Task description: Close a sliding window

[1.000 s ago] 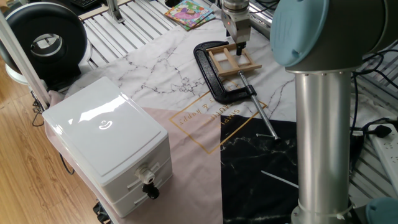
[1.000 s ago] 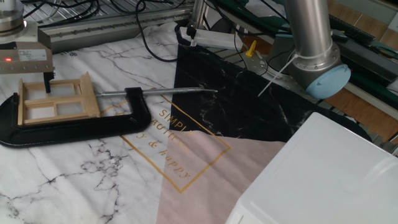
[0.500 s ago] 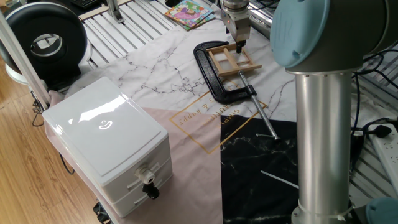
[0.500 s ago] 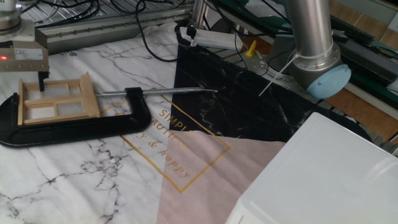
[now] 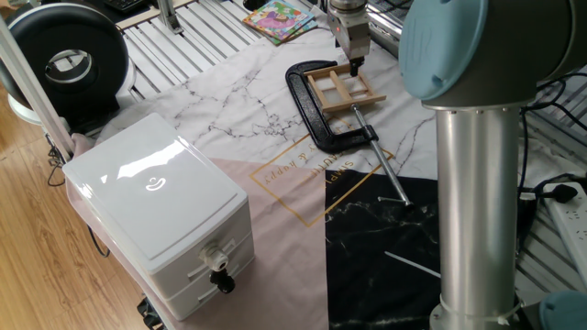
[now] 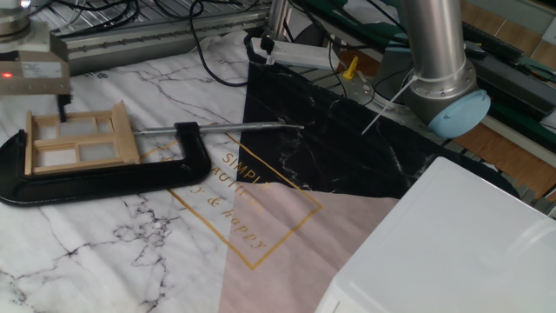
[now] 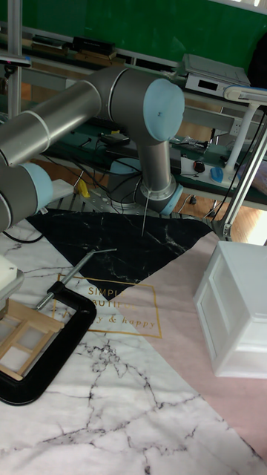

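The sliding window (image 5: pixel 344 89) is a small light-wood frame lying flat on the marble mat, held in the jaws of a black C-clamp (image 5: pixel 314 117). My gripper (image 5: pixel 354 66) hangs at the frame's far edge. Its dark fingers are pressed together into one narrow tip, with nothing between them. In the other fixed view the gripper (image 6: pixel 61 106) sits just above the top rail of the sliding window (image 6: pixel 78 139), with the C-clamp (image 6: pixel 113 176) below. The tall fixed view shows the sliding window (image 7: pixel 26 340) at the lower left; only a white corner of the gripper body shows at the left edge.
A white two-drawer box (image 5: pixel 160 215) stands at the mat's near left. The clamp's long screw rod (image 5: pixel 385 170) reaches onto the black marble patch. The arm's grey column (image 5: pixel 481 202) rises at the right. A black round device (image 5: pixel 64 60) and a colourful booklet (image 5: pixel 277 20) lie beyond the mat.
The gripper tip is still at the frame's far edge. The window frame and clamp have not visibly shifted.
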You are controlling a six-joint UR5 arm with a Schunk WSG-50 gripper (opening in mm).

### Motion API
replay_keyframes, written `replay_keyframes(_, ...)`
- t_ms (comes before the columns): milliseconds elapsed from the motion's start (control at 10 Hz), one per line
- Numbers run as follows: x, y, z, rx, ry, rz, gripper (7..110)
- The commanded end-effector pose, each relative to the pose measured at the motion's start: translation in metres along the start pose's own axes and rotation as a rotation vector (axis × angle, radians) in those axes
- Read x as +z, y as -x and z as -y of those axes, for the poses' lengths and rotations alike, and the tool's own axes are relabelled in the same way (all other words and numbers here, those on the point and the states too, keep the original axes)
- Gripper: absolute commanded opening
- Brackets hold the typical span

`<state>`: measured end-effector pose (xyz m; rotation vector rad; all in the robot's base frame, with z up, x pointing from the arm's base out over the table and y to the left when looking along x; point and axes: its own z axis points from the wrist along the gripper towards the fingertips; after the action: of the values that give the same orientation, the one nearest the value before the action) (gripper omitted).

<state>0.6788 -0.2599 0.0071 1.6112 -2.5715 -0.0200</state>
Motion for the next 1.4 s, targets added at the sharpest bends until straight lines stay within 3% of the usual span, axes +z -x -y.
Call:
replay_keyframes(0,-0.005,-0.002,-0.034,0.066,0.118,0.012,88)
replay_keyframes(200,0.008,0.006,-0.04,0.063,0.11,0.046,88)
replay_keyframes(500,0.005,0.0,-0.047,0.076,0.129,0.028,88)
replay_keyframes(800,0.009,-0.001,-0.033,0.044,0.078,0.024,88)
replay_keyframes(1300,0.015,-0.004,-0.031,0.037,0.058,0.01,88)
